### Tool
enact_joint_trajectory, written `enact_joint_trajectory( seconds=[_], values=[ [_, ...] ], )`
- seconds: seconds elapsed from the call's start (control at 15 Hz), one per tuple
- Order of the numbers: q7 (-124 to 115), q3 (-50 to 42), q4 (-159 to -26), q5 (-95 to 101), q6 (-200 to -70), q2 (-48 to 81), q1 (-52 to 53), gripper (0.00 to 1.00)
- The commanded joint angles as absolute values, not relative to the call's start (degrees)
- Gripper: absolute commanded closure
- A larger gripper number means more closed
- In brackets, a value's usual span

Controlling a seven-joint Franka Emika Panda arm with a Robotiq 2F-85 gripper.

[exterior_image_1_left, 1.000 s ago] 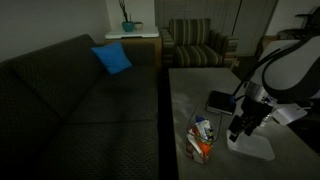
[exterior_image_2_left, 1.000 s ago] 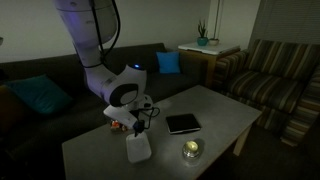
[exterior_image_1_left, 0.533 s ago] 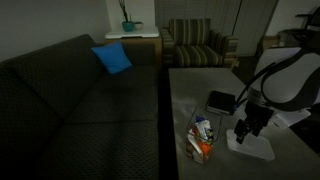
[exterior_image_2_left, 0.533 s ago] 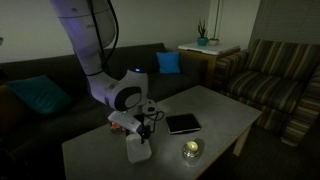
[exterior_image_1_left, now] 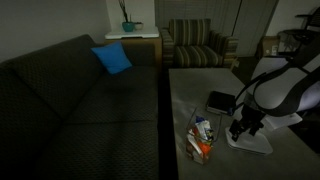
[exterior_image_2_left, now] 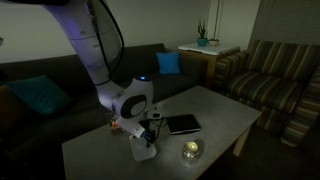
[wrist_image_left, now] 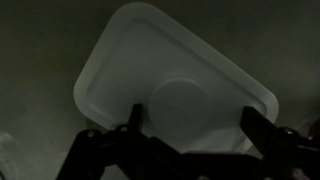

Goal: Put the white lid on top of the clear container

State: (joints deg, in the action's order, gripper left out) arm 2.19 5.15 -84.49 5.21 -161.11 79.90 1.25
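One pincer (wrist_image_left: 190,112), jaws spread as wide as they go, nothing held between them. Hangs low and points straight down at the white lid (wrist_image_left: 170,95). Straddles the lid's near part in the wrist view, with one finger (wrist_image_left: 135,113) over the white surface left of the round mark in the middle, and the opposite finger close to the lid's right edge. Cannot tell whether touching the plastic or just clear of it. Lid flat on the grey table (exterior_image_1_left: 190,90), lying diagonally in the wrist view, rounded corners plain. In both exterior views, white lid (exterior_image_1_left: 257,144) (exterior_image_2_left: 141,152) directly beneath the pincer (exterior_image_1_left: 240,128) (exterior_image_2_left: 148,136), partly covered by it. Clear container (exterior_image_1_left: 203,140) near the lid on the sofa side, apart from it, orange and white contents visible through the walls. Black flat square (exterior_image_1_left: 220,101) farther back on the table, well apart from the pincer. Small round shiny dish (exterior_image_2_left: 190,150) near the lid in an exterior view, not touching.
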Motion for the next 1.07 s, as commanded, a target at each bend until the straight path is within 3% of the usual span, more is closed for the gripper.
enact_joint_trajectory(
  seconds=[0.0,0.47,1.0],
  values=[
    [0.0,3.3,-79.8,3.1,-161.1,84.0,2.7,0.0],
    [-6.7,1.1,-83.2,1.5,-154.3,79.5,5.7,0.0],
    [-9.1,1.4,-85.5,0.2,-157.4,79.2,5.4,0.0]
  ],
)
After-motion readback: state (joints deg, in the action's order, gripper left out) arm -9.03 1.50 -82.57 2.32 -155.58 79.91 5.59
